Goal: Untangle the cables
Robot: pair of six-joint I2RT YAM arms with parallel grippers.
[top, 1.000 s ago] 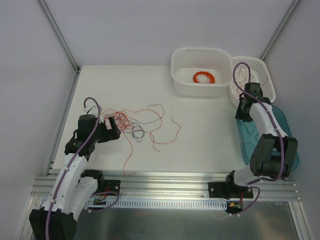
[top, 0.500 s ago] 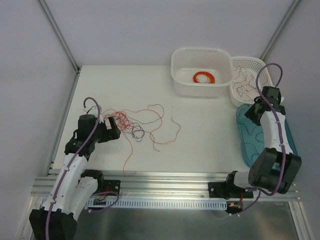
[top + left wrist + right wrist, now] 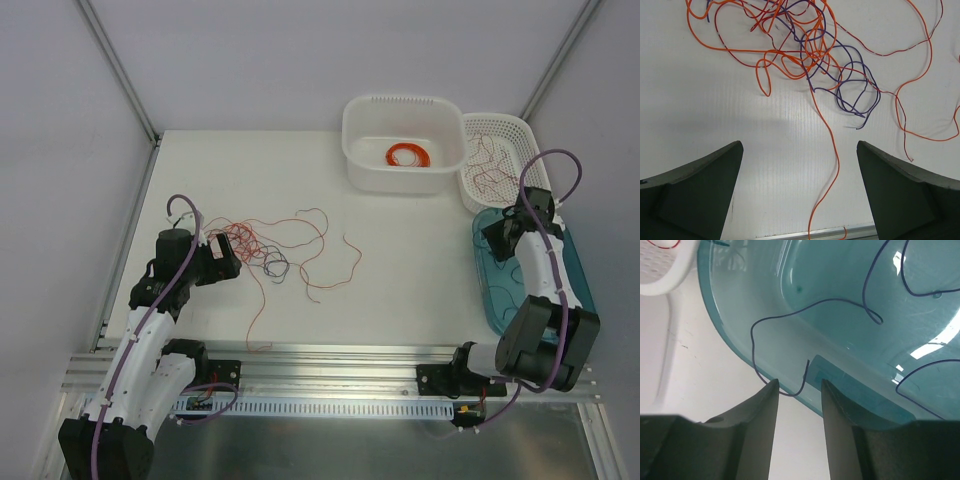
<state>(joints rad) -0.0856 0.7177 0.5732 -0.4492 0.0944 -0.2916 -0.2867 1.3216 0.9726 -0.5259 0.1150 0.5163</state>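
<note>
Left gripper (image 3: 799, 146): jaws spread wide, nothing held, low over the table (image 3: 715, 115). Cables (image 3: 810, 55), an orange and purple tangle, lie just ahead of it. Right gripper (image 3: 799, 385): jaws slightly parted, clamping nothing. Dark wire (image 3: 807, 304) drapes over the rim of the teal tray (image 3: 790, 350) at the fingertips.

No text, label or number is readable anywhere.

In the left wrist view the cables (image 3: 815, 60) run off the top and right edges, some ends in sight. At the right edge of the tabletop (image 3: 400, 270), the right arm (image 3: 545, 265) covers part of the teal tray (image 3: 492, 295). What lies in the mesh basket (image 3: 505, 118) is too fine to count.
</note>
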